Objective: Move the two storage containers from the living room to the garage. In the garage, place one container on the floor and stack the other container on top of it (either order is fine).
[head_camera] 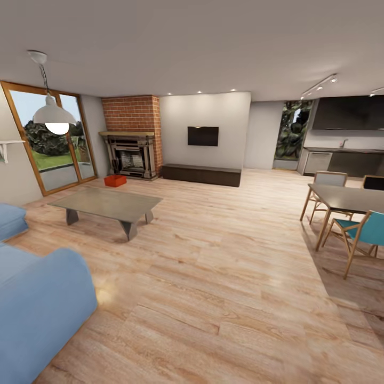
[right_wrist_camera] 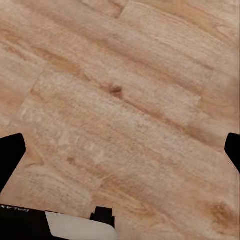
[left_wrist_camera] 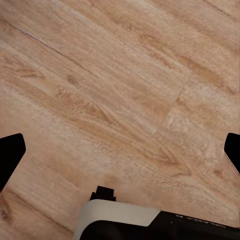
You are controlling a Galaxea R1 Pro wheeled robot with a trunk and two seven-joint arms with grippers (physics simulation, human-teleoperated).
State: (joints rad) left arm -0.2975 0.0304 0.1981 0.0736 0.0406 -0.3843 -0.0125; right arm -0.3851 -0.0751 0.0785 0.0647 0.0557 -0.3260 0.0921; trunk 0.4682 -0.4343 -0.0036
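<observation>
one red-orange box [head_camera: 115, 181] sits on the plank floor [head_camera: 224, 277] of the living room, far across from the robot, just in front of the brick fireplace [head_camera: 132, 154] and beyond the low table [head_camera: 106, 203]. whether it is one container or two close together cannot be told at this range. the blue sofa [head_camera: 37, 304] is close on the left, and chairs [head_camera: 362, 234] stand off to the right. in each wrist view the dark fingers show at the two edges of the picture, spread wide with nothing between them, above bare planks: the left fingers [left_wrist_camera: 11, 155] and the right fingers [right_wrist_camera: 11, 152]. by its look the box is a stiff, smooth-walled open crate, probably light when empty but slick, so a one-sided pinch may slip or tip it. the better hold is likely a wall rim caught between the fingers, or both arms pressing opposite long walls, kept level. being rigid and open-topped, it should stack on its twin if set down squarely.
</observation>
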